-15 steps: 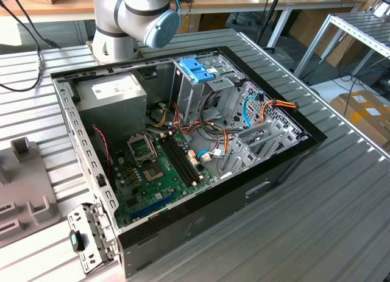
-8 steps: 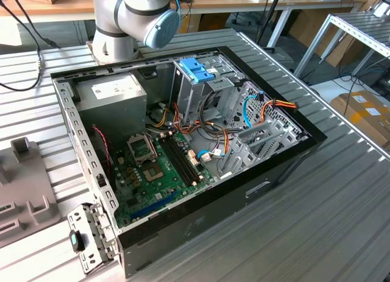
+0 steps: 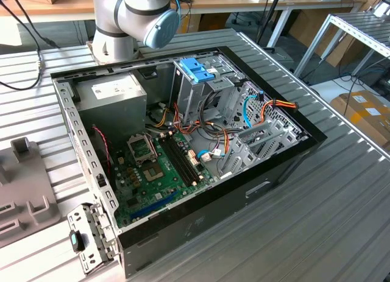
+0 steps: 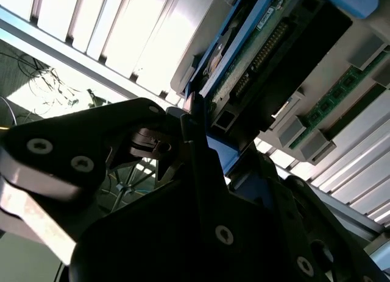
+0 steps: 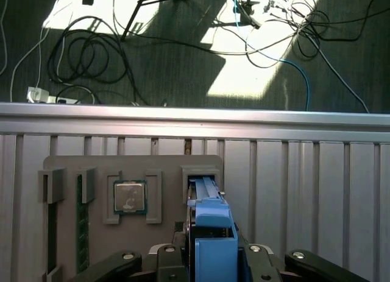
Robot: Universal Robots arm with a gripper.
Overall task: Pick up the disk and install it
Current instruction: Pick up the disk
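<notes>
Disk [image 5: 211,218] stands on edge in the grey holder [image 5: 164,166] near the bench [image 5: 317,190] edge, jaws closed on it, so lifting it out and installing in the computer case [image 3: 256,187] seem both left.

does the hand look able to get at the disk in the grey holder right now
Probably yes: in the first wrist view the hand sits right at the disk standing in its holder slot, with nothing between them.
</notes>
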